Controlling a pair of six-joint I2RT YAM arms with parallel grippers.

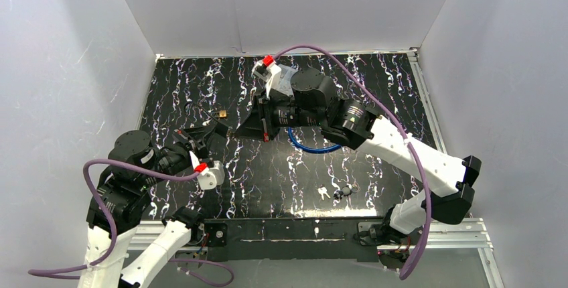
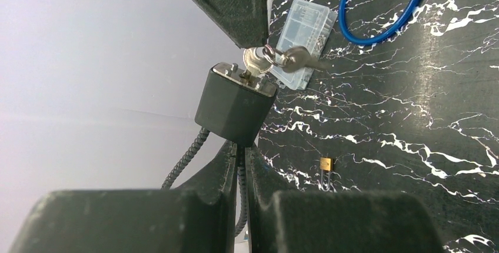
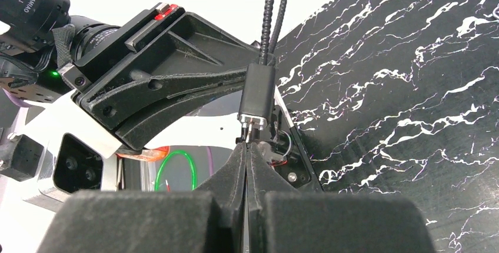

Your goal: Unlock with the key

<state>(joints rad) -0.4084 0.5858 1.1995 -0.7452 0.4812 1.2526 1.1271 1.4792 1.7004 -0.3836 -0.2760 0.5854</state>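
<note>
Clamped shut on the braided cable (image 2: 187,154) with the left gripper (image 2: 241,153), just below the padlock (image 2: 232,107), presumably to hold that body off the table and steady against twisting. Seated in the keyway on top, the key (image 2: 254,60), head pinched by the closed right gripper (image 3: 246,150), seemingly ready for turning. Counted: two padlocks, two keys on one ring, the spare key (image 2: 303,59) dangling, one blue hoop (image 2: 376,42), one clear box (image 2: 303,26).

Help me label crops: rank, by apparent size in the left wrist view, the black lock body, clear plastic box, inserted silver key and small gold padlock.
Black lock body (nearest the camera, so inflated)
Clear plastic box
Inserted silver key
Small gold padlock
</note>
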